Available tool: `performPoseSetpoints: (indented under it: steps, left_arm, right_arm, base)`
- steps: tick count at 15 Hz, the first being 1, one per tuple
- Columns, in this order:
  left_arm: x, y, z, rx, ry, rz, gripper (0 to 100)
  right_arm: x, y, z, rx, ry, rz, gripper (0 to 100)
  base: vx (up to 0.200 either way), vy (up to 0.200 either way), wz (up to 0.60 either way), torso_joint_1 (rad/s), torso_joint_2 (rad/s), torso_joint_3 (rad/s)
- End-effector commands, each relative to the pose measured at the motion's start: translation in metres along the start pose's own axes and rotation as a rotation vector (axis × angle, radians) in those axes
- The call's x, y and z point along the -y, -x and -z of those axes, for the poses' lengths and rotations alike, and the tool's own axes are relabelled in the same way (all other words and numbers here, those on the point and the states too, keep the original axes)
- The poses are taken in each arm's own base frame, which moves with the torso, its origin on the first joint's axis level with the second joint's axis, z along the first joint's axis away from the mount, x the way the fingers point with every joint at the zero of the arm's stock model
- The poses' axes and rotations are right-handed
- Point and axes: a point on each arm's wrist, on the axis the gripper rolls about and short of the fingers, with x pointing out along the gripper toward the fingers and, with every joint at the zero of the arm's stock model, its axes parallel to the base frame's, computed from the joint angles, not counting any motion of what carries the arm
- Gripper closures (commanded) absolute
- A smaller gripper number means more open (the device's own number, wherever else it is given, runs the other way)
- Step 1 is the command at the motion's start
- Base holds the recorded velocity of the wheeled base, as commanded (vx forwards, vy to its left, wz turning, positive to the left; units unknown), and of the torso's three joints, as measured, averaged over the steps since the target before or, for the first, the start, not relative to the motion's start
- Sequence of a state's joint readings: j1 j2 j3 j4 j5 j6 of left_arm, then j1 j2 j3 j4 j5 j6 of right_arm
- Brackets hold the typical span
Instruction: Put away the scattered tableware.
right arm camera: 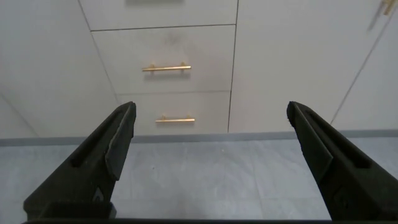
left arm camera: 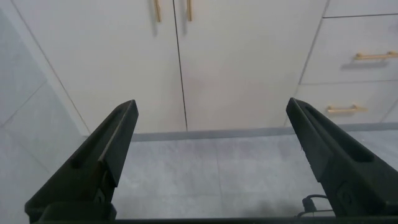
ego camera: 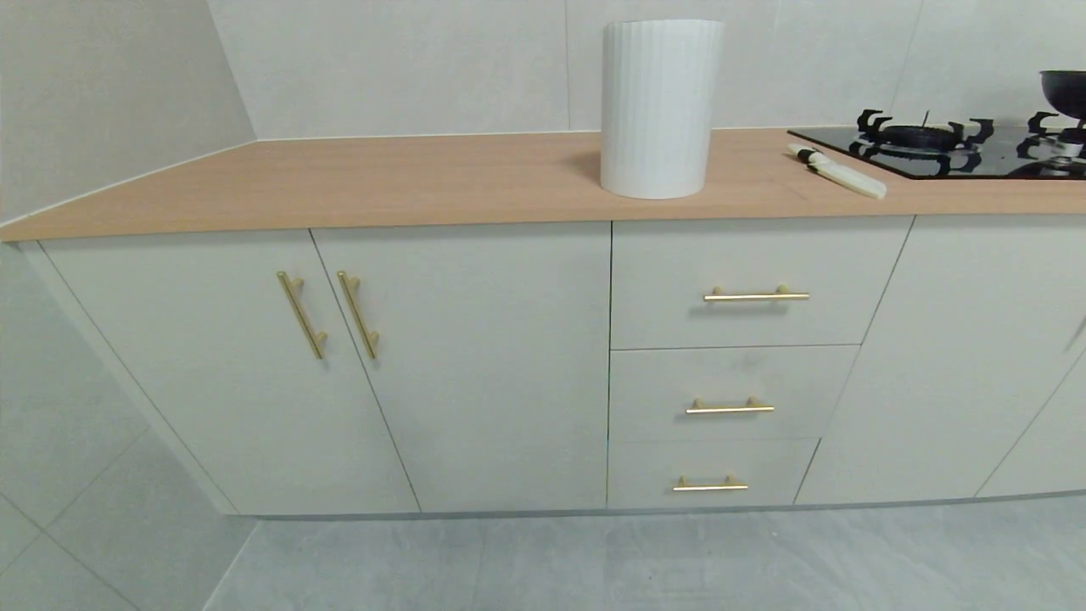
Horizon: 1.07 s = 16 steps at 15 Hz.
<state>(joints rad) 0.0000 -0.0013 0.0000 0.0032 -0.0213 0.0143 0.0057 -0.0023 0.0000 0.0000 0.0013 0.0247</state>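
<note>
The left gripper point(left arm camera: 211, 104) has two long fingers point(left arm camera: 102, 158) in matte charcoal black. Each is a flat-faced wedge, broad at the base and narrowing to a blunt, squared tip, with a bevelled inner face a shade lighter than the outer side, and a thin black cable point(left arm camera: 314, 201) loops beside the base of one finger. The right gripper point(right arm camera: 210, 107) is of the same make, its fingers point(right arm camera: 339, 158) equally dark, angular and hard-edged.

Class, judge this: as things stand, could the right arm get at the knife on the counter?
Probably not yet. The right gripper hangs open, low before the lower drawers, while the knife lies up on the counter beside the hob. Nothing blocks the knife, but the arm would need raising first.
</note>
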Motion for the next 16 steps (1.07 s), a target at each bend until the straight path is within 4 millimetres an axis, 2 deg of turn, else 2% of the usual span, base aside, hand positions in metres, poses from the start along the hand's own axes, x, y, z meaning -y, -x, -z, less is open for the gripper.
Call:
performPoseSetpoints:
  steps: [1,16]
  left_arm:
    - [0.0,-0.0001,0.0,-0.001,-0.001,0.0,0]
    - [0.0,-0.0001,0.0,-0.001,0.002,0.0,0]
  right_arm:
    - [0.0,-0.0002,-0.0002,-0.001,0.0,-0.001,0]
    - [0.0,-0.0002,-0.0002,-0.001,0.0,-0.001,0]
  base:
    - [0.2,0.0,0.0,0.007,0.0,0.002]
    - [0.2,0.0,0.0,0.003,0.0,0.002]
